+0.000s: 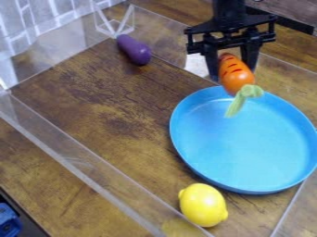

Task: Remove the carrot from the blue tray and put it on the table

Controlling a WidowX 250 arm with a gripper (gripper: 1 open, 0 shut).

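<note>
- Brown wood makes up the table [87, 102], and clear plastic walls stand along its edges.
- Far to the left and at the back, a purple eggplant [133, 50] lies on the wood. It is well away from the rest and has no part in this job.
- Near the front edge sits a yellow lemon [203, 204], just beside the rim of the blue tray [198, 139]. It has no part in the job either.
- Up at the top, the gripper [232, 63] hangs from the arm, pointing mostly down. Its two fingers are pinched tight on the carrot [234, 72].
- The carrot is up in the air. Its orange body sits between the fingers and its green leaves hang down below, over the back rim of the tray. It touches neither tray nor table.
- On the right, the big round tray has nothing lying in it.
- So I think the first part is done: the carrot is out of the tray.
- What is left is to carry it over bare wood, set it down and let go. The open wood to the left looks like a good spot.
</note>
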